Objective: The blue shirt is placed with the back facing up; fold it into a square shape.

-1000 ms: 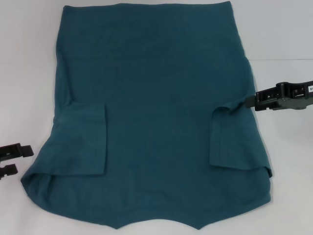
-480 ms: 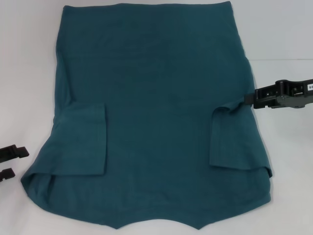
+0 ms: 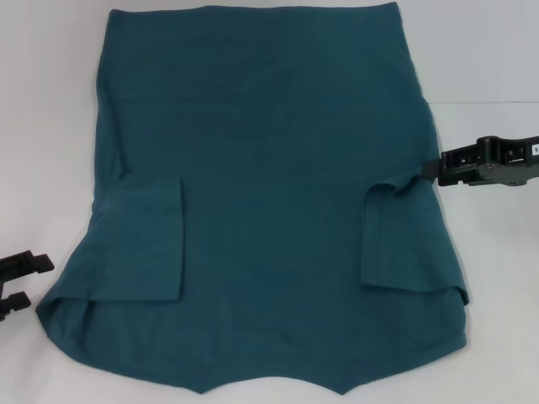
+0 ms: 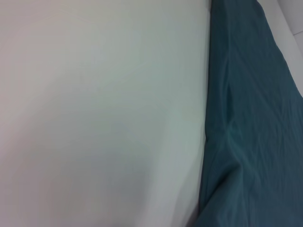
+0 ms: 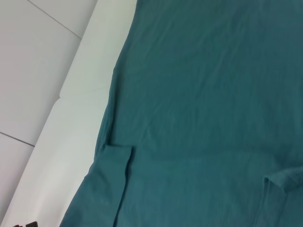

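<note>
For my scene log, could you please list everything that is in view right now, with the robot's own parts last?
blue shirt: one, dark teal-blue, spread flat across the middle of the table, plain side up, both sleeves folded in onto the body.
table: one, white, under and around the shirt.
left claw: one, black, at the near left, off the shirt's edge, fingers apart.
right claw: one, black, at the shirt's right edge beside the folded sleeve; whether it grips the cloth is unclear.
</note>
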Available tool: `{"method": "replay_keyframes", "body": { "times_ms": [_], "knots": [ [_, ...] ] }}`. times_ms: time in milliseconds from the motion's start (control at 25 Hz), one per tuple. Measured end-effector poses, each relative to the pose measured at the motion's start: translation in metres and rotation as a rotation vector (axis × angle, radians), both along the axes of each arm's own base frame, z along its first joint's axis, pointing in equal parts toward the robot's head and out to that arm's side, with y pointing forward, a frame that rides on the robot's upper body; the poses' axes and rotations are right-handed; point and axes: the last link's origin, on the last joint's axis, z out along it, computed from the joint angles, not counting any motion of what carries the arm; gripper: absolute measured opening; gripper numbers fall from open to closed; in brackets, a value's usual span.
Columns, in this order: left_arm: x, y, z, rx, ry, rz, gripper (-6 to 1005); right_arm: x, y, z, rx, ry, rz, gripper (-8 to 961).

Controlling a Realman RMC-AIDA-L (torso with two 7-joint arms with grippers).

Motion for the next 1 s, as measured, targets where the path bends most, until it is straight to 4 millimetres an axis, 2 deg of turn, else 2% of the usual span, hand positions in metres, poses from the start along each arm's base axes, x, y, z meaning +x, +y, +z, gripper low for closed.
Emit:
{"method": "replay_keyframes", "body": {
  "times_ms": [480, 1000],
  "knots": [
    [0.0038, 0.0043, -0.0040, -0.002, 0.039, -0.085, 806, 0.0004, 0.0004, 0.0011, 0.008, 0.005, -0.003, 438],
    [0.0012, 0.0008, -0.0072, -0.008, 0.036, -0.078, 797, 0.0011, 0.0012, 0.0032, 0.021, 0.012, -0.005, 440]
  ]
}}
